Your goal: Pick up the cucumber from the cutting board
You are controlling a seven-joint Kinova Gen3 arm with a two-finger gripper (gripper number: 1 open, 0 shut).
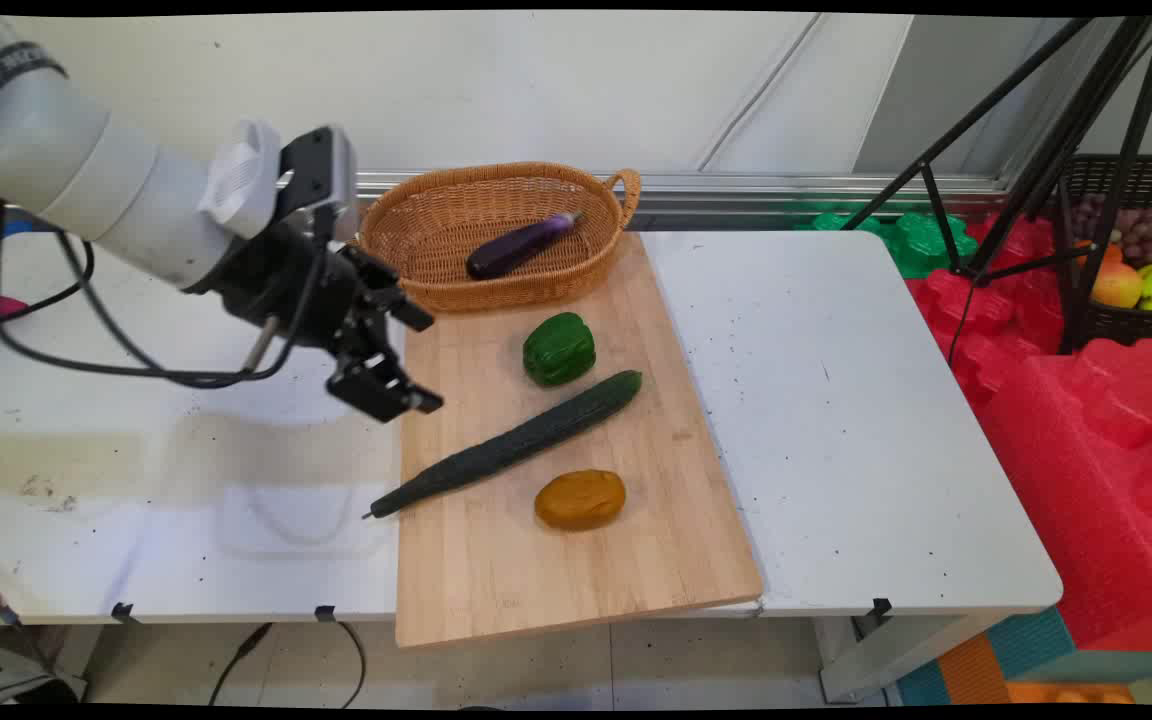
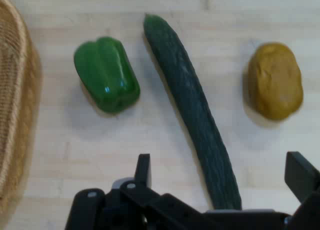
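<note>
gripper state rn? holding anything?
Gripper: open, holding nothing. It hangs over the board's left edge, with the cucumber between its fingers in the hand view.

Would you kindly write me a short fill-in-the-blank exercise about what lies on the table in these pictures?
1. The purple eggplant lies inside the wicker ____.
2. The cucumber lies on the cutting board between the brown potato and the green ____.
3. The gripper hovers by the board's left edge with its fingers ____.
4. Past the table's right edge the padding is mostly ____.

Missing words: basket; pepper; open; red
</note>
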